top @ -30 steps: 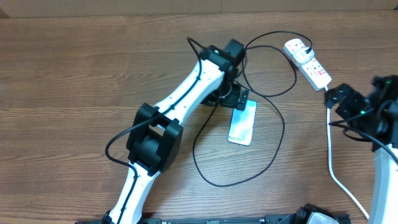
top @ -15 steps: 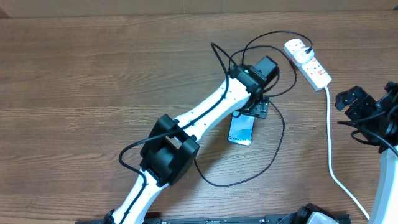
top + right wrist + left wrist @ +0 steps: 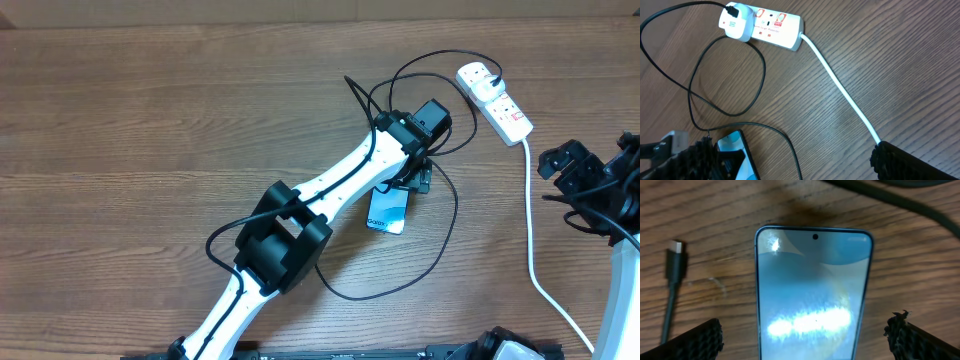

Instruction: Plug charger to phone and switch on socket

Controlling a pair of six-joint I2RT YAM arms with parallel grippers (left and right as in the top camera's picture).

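Since a sec ago the L arm has shifted just a little over the phone, near centre of the overhead frame, and the R arm has drawn back toward the right edge. We see the left gripper point(image 3: 805, 340) w/ jaws spread wide, holding nothing, one finger each side of the phone point(image 3: 812, 295). The phone lies flat on the table point(image 3: 120, 120), screen lit. The right gripper point(image 3: 558, 156) is likewise wide and empty, well apart from the socket point(image 3: 775, 27) at upper right of the overhead frame.

The charger point(image 3: 456, 205) isn't plugged in: its connector tip point(image 3: 676, 247) lies loose at left of the wrist frame, beside the phone's camera-hole end.

Risks, as we judge them:
- Closing now would take the phone, not the tip.
- The port is prob. at the far end, out of frame, so the tip needs carrying round.
- Cable loops ring the phone; a snag could drag it or tug the white plug point(image 3: 735, 25).
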